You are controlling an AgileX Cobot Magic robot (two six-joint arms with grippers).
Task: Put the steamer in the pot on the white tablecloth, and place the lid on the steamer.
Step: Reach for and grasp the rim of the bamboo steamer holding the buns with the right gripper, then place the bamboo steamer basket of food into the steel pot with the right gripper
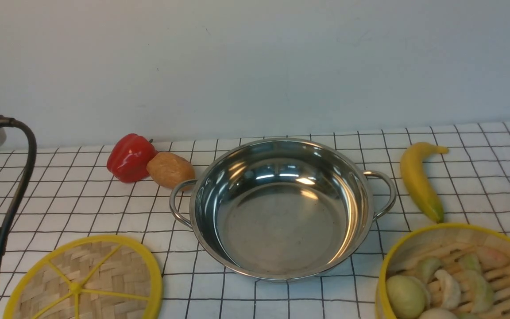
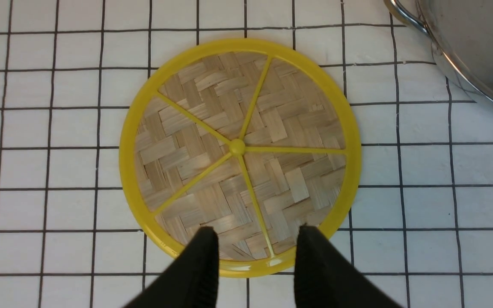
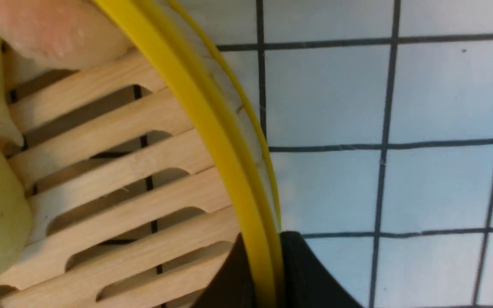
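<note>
Front view: steamer [image 1: 441,243] cropped at lower right, on white tablecloth [image 1: 82,199], right of pot [image 1: 281,212], not in it. Also cropped: lid [image 1: 86,283], lower left, flat on cloth, clear of pot. Right wrist view: right gripper [image 3: 268,256] pinched on steamer's yellow plastic rim, one finger inside over slatted bamboo floor, one outside; just a black sliver of it in front view. Left wrist view: left gripper [image 2: 257,244] spread apart over woven bamboo lid's near edge, contact unclear. Pot shiny steel, shallow, two wire loop handles.
</note>
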